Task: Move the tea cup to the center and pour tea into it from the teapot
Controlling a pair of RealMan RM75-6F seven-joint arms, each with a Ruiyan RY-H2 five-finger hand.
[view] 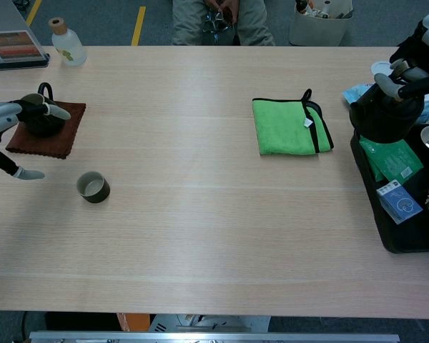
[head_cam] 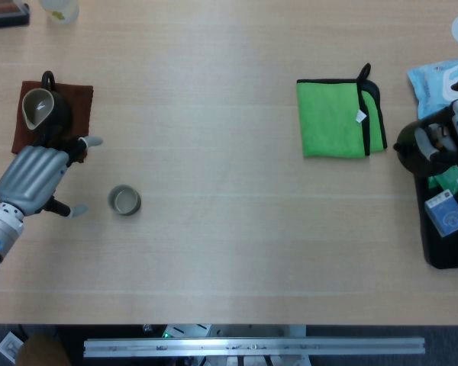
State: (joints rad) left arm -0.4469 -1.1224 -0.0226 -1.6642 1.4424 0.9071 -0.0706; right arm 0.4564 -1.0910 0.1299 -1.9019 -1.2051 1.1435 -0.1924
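Standing on the worktop (view: 214,236) at the left, the tea cup (view: 93,187) is free; the left hand (head_cam: 32,180) hovers beside it with fingers spread, just before the teapot (view: 39,114) on its brown mat (view: 57,139); the right hand (view: 415,61) holds a black pot (view: 382,114) in the air, fingers curled.

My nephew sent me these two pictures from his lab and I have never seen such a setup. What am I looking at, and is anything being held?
A two-armed robot with humanlike hands works at a wooden table. One camera looks straight down from its head, the other forward from its chest. The left hand hovers open, fingers spread, near a small tea cup and a dark pitcher standing on a brown mat; it holds nothing. The right hand holds a dark teapot in the air at the far side, above a black tray; how firmly it grips is unclear. A folded green cloth lies between.
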